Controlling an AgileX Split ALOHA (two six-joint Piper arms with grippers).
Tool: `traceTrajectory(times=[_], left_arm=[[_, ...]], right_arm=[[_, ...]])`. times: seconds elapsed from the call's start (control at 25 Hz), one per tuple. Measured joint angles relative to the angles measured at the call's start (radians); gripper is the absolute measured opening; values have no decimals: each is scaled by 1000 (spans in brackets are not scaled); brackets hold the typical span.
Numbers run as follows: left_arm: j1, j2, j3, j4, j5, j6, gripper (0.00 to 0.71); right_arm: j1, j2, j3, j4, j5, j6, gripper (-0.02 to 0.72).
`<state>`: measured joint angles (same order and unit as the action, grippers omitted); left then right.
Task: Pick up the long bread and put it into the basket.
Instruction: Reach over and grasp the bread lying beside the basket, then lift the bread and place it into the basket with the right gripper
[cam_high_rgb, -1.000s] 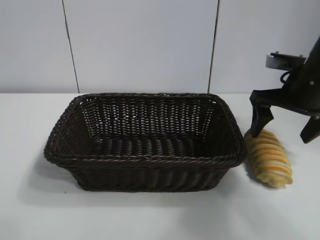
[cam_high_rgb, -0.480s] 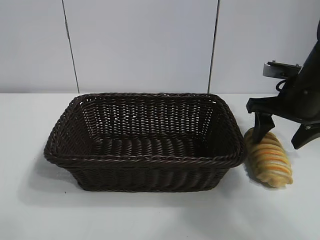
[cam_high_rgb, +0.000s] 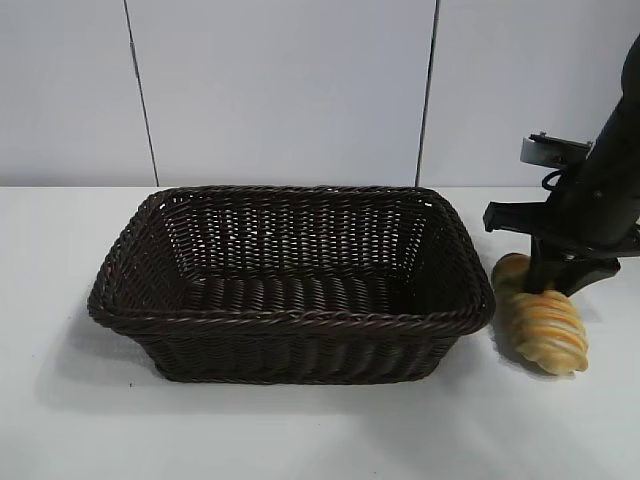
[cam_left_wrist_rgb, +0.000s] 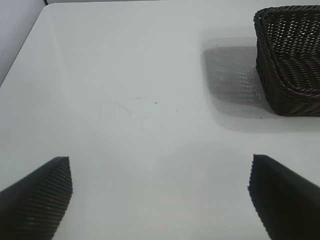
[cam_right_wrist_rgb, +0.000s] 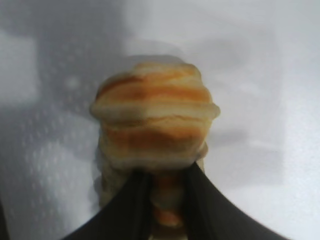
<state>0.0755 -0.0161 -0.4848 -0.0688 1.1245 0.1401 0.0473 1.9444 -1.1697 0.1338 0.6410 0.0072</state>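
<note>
The long bread (cam_high_rgb: 547, 335), golden with orange-brown ridges, lies on the white table just right of the dark brown wicker basket (cam_high_rgb: 290, 318). My right gripper (cam_high_rgb: 560, 285) reaches down onto its middle and is shut on it, squeezing the loaf narrow between the two black fingers. In the right wrist view the long bread (cam_right_wrist_rgb: 155, 115) bulges beyond the right gripper (cam_right_wrist_rgb: 167, 185). The loaf still rests on the table. My left gripper (cam_left_wrist_rgb: 159, 164) hangs open over bare table, with a corner of the basket (cam_left_wrist_rgb: 287, 60) some way off. The left arm does not show in the exterior view.
A white panelled wall (cam_high_rgb: 280, 90) stands behind the table. Bare tabletop (cam_high_rgb: 300, 430) runs in front of the basket and to its left. The basket's near right corner sits close beside the bread.
The right gripper's fingers, spread on either side of the bread a second ago, have closed in and now pinch its middle. The bread's far end has bulged. The left gripper has not moved.
</note>
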Motion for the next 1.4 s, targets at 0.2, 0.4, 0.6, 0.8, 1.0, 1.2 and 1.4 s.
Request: traceTrajectory(times=[0.2,0.4,0.6,0.8,1.0,1.2,1.4], left_arm=[[0,0,0,0,0,0,693],[0,0,0,0,0,0,693],[0,0,0,0,0,0,693],[0,0,0,0,0,0,693],[0,0,0,0,0,1,693],[0,0,0,0,0,1,693],[0,0,0,0,0,1,693]], right_arm=[[0,-83,-74,-17,98,0,62],[0,-165,-204,-22,225,0,62],[0,-178,-319,-15,320,1,62],[77,-178,-345,-12,329,0,60],[238,-175,-345,-9,287,24,49],[374,-146,-345,-9,246,28,46],[435,-110,-345,-53,218,-77,43]])
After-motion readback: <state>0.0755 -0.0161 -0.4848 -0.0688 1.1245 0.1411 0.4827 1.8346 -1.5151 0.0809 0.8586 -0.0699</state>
